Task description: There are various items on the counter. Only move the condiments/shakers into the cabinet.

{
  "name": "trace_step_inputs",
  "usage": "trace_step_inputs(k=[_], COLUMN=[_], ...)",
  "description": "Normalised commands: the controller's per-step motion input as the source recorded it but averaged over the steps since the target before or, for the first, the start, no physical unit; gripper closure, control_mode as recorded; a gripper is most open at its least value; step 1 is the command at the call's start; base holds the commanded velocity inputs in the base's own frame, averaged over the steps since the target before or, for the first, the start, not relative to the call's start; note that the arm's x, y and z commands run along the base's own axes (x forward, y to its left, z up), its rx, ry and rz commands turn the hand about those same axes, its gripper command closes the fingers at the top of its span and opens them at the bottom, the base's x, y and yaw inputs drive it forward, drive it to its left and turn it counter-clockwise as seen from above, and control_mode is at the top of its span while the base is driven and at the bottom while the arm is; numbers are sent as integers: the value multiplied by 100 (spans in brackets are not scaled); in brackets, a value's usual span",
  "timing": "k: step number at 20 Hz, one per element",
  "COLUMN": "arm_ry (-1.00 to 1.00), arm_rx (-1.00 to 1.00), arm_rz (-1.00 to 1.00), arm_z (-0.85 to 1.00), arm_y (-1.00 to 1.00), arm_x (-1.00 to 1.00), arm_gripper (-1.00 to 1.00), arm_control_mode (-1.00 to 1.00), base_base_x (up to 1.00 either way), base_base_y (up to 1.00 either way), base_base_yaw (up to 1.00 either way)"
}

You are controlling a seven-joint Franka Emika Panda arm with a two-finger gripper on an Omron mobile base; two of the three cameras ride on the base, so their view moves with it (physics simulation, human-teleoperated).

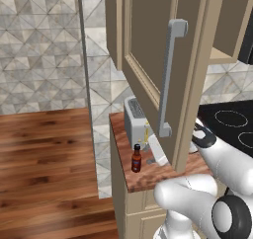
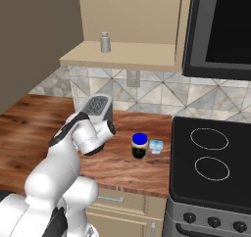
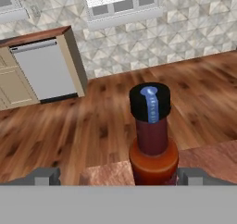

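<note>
The dark red sauce bottle with its black cap stands near the counter front edge. In the hand view the bottle is close and upright between my open gripper fingertips, nearer the right one, untouched. In the left base view my gripper is just right of the bottle, partly behind the open cabinet door. A pale grey shaker stands on the cabinet shelf. A dark jar with a blue lid sits on the counter.
A silver toaster stands behind the bottle by the wall. The door's long grey handle hangs over the counter. A small clear tub sits beside the jar. The black stove lies to the right.
</note>
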Motion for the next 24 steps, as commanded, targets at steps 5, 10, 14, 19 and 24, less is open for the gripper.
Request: trace_step_inputs(k=[5, 10, 14, 19, 24], arm_ry=[0, 0, 0, 0, 0], arm_rx=[0, 0, 0, 0, 0], arm_rz=[0, 0, 0, 0, 0], arm_z=[-4, -4, -3, 0, 0], arm_y=[2, 4, 7, 6, 10], arm_x=[22, 7, 0, 0, 0], arm_gripper=[-100, -100, -100, -100, -100], arm_control_mode=[-100, -100, -100, -100, -100], base_base_x=[0, 0, 0, 0, 0], base_base_y=[0, 0, 0, 0, 0], base_base_yaw=[0, 0, 0, 0, 0])
